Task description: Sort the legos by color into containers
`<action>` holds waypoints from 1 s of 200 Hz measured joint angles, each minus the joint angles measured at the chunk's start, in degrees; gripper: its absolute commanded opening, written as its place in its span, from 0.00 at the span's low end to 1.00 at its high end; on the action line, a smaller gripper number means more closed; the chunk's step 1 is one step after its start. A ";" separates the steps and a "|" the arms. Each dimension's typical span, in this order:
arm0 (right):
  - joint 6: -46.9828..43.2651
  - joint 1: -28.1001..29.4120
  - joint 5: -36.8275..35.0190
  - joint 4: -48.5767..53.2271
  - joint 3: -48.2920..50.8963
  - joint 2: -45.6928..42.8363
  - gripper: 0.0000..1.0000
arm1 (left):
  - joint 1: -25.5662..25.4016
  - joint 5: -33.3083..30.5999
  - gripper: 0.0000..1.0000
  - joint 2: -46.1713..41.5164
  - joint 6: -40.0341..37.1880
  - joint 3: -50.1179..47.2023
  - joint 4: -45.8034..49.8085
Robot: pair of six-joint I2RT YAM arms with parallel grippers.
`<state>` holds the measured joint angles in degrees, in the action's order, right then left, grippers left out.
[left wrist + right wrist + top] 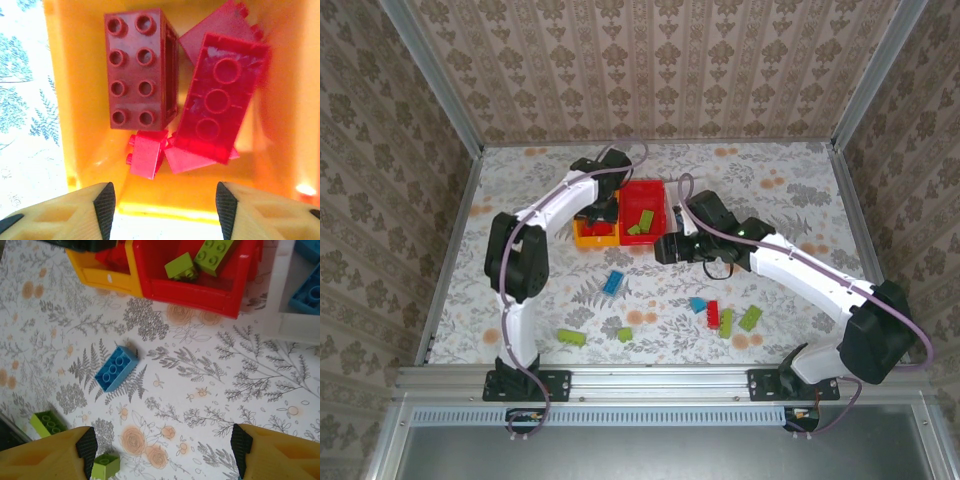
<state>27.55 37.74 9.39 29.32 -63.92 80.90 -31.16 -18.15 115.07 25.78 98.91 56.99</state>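
Red legos [142,70] heaped in yellow-orange bin [85,150], frame ctr; green legos [212,255] in red bin [190,292], top; blue brick [116,368] flat, ctr-left.

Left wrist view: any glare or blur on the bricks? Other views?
Left wrist: red bricks sharp, sheen on the tilted brick, hot spot on the yellow-orange bin wall; right wrist: blue brick crisp, white bin washed out; top external: even, soft light.

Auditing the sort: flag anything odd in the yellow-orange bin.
Nothing is mis-sorted there: every brick showing in the yellow-orange bin is red. One red brick lies underside-up, tilted across the others, which is merely untidy.
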 measured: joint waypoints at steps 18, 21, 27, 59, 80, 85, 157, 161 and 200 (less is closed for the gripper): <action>-0.42 2.84 -0.17 0.55 -0.55 1.97 0.76 | -0.55 -0.13 0.63 -5.86 1.25 -2.75 -0.22; -0.39 3.52 -0.33 0.61 -0.81 2.62 0.76 | -0.63 -0.15 0.64 -7.28 1.62 -3.72 -0.39; -0.37 4.72 -0.37 0.63 -1.25 3.93 0.76 | -0.70 -0.13 0.65 -9.90 2.14 -5.25 -0.46; 2.86 9.92 -0.87 -1.90 -2.64 11.82 0.80 | 0.61 0.37 0.67 -26.08 5.57 -17.38 -1.16; 7.72 11.04 -2.25 -3.65 -2.86 15.67 0.85 | 2.45 1.20 0.68 -35.32 7.19 -26.16 -1.18; 9.31 11.13 -2.80 -3.85 -3.04 16.46 0.85 | 2.84 1.51 0.68 -37.46 7.50 -28.22 -1.07; 28.15 16.39 -8.96 1.53 -19.63 33.16 0.90 | 4.00 5.81 0.71 -60.17 9.84 -43.36 -0.11; 28.59 16.72 -9.14 2.29 -20.79 34.10 0.89 | 4.00 6.03 0.71 -61.11 9.84 -43.58 -0.04; 33.00 18.56 -11.21 11.58 -32.85 41.92 0.78 | 4.20 7.85 0.71 -66.71 9.73 -44.78 0.79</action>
<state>60.55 56.29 -1.83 40.91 -96.77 122.83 -26.96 -10.31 48.36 35.51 54.13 57.78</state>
